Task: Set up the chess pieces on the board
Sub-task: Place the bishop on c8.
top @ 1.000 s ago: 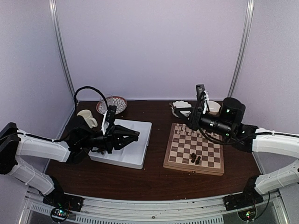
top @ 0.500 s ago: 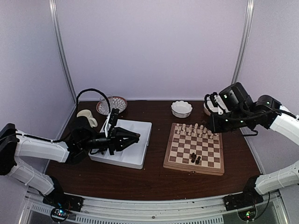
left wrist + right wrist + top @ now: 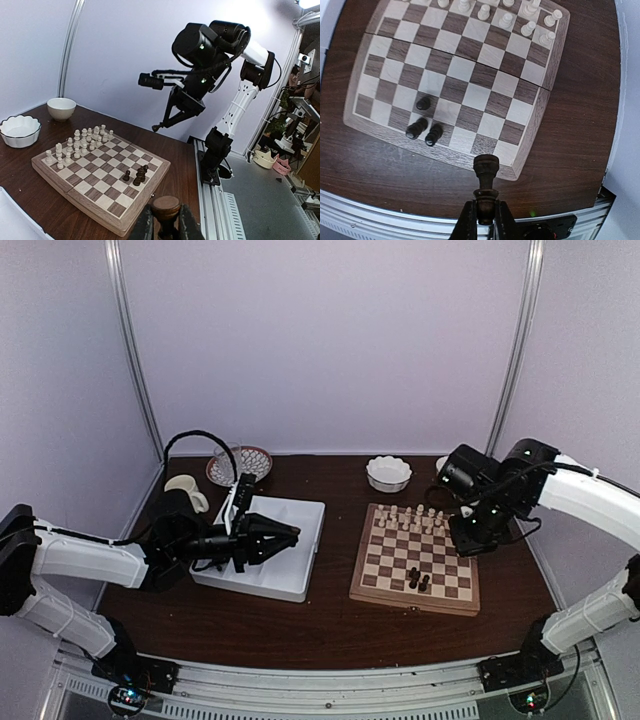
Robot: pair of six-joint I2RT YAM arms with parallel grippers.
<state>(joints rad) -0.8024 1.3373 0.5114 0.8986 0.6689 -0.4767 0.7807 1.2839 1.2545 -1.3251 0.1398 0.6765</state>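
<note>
Grip: left gripper [image 3: 166, 222] clenched on dark brown chess piece [image 3: 166, 206] above white tray [image 3: 290, 580] | right gripper [image 3: 485, 216] grasping second dark piece [image 3: 486, 182] over right side of chessboard [image 3: 470, 95] | three dark pieces [image 3: 417, 127] standing near board's front edge
</note>
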